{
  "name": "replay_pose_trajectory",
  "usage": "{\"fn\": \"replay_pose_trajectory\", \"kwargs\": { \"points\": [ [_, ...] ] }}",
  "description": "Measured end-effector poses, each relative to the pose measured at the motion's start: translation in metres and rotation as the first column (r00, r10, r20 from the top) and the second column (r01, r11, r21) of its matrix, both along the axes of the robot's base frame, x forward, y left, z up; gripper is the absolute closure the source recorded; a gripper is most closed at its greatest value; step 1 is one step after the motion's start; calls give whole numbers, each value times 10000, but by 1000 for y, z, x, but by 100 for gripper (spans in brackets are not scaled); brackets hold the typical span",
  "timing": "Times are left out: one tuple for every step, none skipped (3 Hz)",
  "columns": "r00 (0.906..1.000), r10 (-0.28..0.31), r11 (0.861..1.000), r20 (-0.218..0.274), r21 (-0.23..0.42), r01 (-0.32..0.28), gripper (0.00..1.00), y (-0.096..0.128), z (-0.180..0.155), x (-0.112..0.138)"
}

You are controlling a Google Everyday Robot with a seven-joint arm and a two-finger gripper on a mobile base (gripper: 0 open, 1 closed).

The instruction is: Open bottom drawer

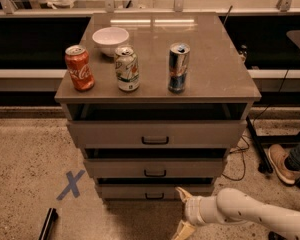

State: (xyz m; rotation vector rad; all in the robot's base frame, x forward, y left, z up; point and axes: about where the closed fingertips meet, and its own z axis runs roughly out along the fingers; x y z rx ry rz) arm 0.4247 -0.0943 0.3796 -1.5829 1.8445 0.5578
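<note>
Cream rounded arm (240, 211); tan-fingered pincer (179, 213) low, near floor (30, 154).

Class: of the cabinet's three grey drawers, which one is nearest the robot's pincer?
The lowest, slimmest grey drawer with a small black handle: the cream pincer is open right beside its front, well below the middle drawer and top drawer.

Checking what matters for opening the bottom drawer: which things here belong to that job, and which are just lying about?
For the job: bottom drawer; gripper, fingers open, low by the floor just right of its handle.
Lying about: red cola can, white-green can, blue-silver can and white bowl on the cabinet top; blue tape X on the floor.
</note>
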Motion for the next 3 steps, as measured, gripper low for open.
{"fn": "replay_pose_trajectory", "kwargs": {
  "points": [
    [9999, 87, 9995, -145, 320, -83, 0, 6, -32, 8],
    [9986, -236, 9958, -477, 877, 278, 0, 3, -88, 22],
    [9986, -236, 9958, -477, 877, 278, 0, 3, -88, 22]
  ]
}}
